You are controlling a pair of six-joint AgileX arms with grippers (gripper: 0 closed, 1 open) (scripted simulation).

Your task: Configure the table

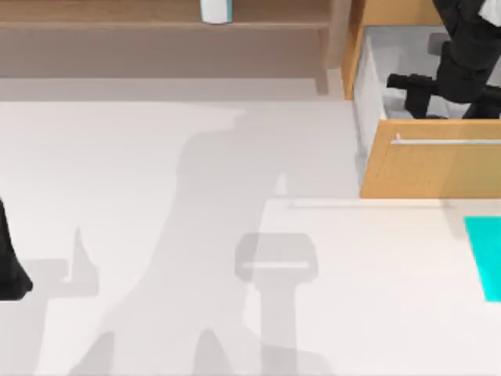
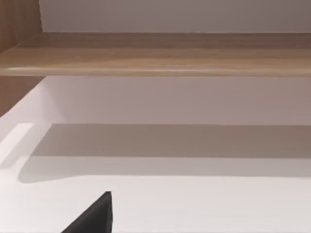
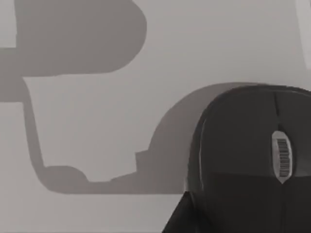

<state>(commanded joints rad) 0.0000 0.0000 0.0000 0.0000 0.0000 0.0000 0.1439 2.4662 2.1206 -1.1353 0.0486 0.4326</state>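
Judged as an early stage of the work. White counter (image 1: 156, 235) across the middle and lower part of the top view, bare except for a cyan mat (image 1: 485, 258) flat at the right edge. Nothing more set out on it so far.

Drawer cabinet (image 1: 423, 168) at the upper right, its drawer (image 1: 372, 78) standing open toward the counter, silver bar handle (image 1: 446, 142) on the front. Right claw (image 1: 415, 90) down inside this drawer, at the upper right of the top view. In the right wrist view, a black mouse (image 3: 243, 160) lying on the pale drawer floor, very near the camera and not lifted. Impossible to tell whether this claw is open, closed or gripping; probably close above the mouse, but not sure from this angle.

Left arm (image 1: 8, 266) parked at the left edge, low over the counter. Left claw (image 2: 95, 216) seen as one dark tip over the white surface, facing the shelf; state not possible to tell.

Left to do, as a guess: mouse out of the drawer and onto the counter, perhaps on the mat.

Around: brown shelf (image 1: 156, 23) at the upper left, a white and teal cup (image 1: 215, 9) on it. In the way: the drawer walls and front panel, between mouse and mat.
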